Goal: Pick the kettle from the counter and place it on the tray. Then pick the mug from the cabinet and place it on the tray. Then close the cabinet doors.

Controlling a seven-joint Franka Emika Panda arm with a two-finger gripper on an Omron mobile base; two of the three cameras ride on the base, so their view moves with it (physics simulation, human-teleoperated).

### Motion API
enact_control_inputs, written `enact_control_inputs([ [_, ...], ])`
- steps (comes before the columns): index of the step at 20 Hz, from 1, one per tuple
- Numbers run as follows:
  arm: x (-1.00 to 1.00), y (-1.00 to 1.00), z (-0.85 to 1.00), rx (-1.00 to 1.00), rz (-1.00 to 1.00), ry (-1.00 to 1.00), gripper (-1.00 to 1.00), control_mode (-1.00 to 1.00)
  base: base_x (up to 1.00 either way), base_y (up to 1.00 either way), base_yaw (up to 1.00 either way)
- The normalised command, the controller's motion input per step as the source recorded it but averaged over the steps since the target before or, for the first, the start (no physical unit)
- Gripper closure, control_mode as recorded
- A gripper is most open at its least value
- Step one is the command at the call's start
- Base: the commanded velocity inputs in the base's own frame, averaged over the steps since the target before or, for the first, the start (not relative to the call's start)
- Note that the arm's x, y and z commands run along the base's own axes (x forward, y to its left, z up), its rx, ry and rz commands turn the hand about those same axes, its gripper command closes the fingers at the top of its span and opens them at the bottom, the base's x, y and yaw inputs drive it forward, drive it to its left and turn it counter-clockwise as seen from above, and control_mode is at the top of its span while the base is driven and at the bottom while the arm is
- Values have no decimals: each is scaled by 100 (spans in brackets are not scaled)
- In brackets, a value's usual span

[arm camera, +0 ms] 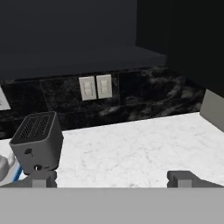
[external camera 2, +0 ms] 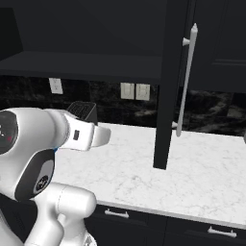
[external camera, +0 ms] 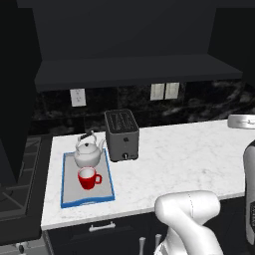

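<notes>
While the claw (arm camera: 112,178) stands wide apart and holds nothing above the bare worktop (external camera: 189,154), the remaining step (closing the doors) carries the risk. Near the front edge, the mug (external camera: 88,178) and, just behind it, the kettle (external camera: 88,152) sit on the tray (external camera: 67,199). Farther back, the open cabinet door (external camera 2: 169,81) juts over the marble; a careless swing could strike its handle (external camera 2: 186,77) or the toaster (external camera: 122,133).

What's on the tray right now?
The tray holds the kettle at its far end and the red mug in front of it, both upright. The tray surface around them is bare.
</notes>
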Motion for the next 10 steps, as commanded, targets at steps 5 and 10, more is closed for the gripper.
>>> enact_control_inputs([
  [5, -3, 1, 0, 0, -6, -5, -100, -100, 0, 0, 0],
  [10, -8, 4, 0, 0, -5, -9, -100, -100, 0, 0, 0],
])
